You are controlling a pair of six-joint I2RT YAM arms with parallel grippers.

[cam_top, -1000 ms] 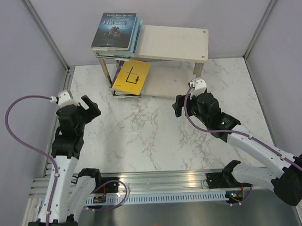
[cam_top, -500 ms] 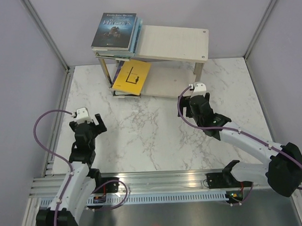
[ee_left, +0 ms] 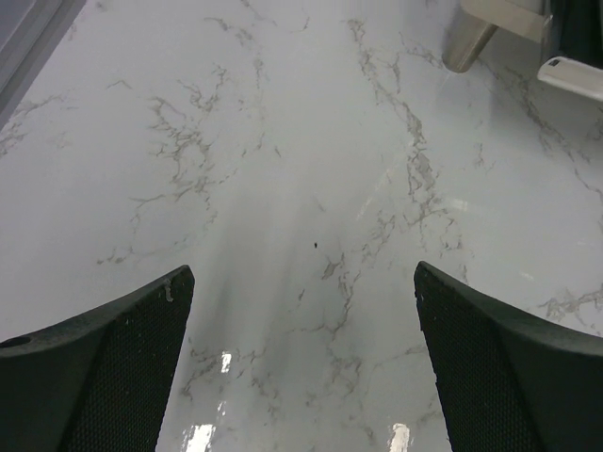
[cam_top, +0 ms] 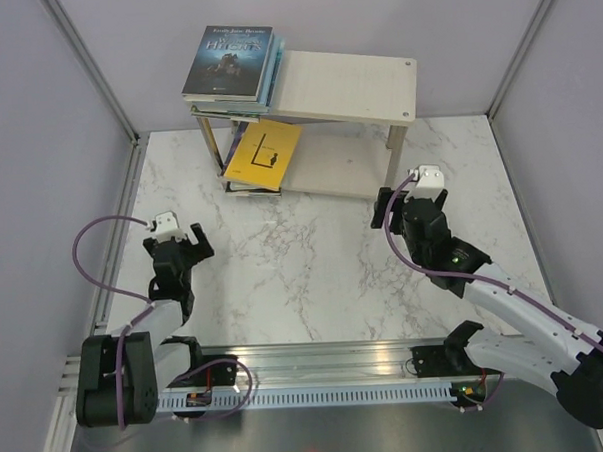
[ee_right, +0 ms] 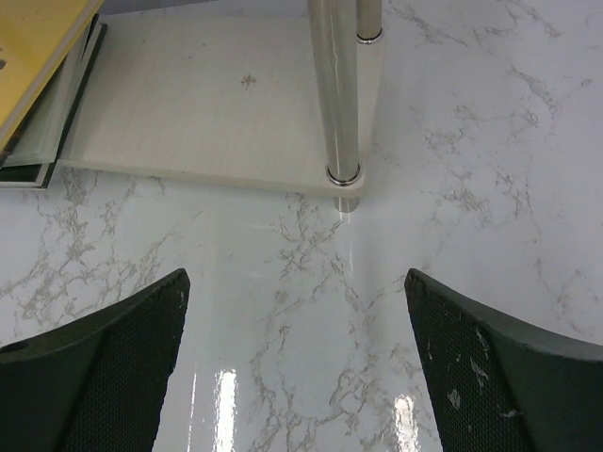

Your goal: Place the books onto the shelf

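Note:
The shelf (cam_top: 347, 85) stands at the back of the marble table, two pale boards on silver posts. A stack of books (cam_top: 229, 61) with a dark blue-grey cover on top lies on the left end of its top board. A yellow book (cam_top: 263, 153) lies on other books on the lower board (ee_right: 217, 104), overhanging its left front; the yellow book (ee_right: 33, 56) also shows in the right wrist view. My left gripper (cam_top: 182, 243) (ee_left: 301, 273) is open and empty, low over bare marble at the near left. My right gripper (cam_top: 406, 203) (ee_right: 294, 275) is open and empty, facing the shelf's front right post (ee_right: 334, 85).
Grey walls close in the table on the left, back and right. A metal rail (cam_top: 317, 360) runs along the near edge by the arm bases. In the left wrist view a shelf post (ee_left: 468, 42) shows far ahead at the upper right.
The left arm pulled back and down toward the near left. The right gripper swung right and slightly back from the shelf's front. Both stayed open; the books did not move.

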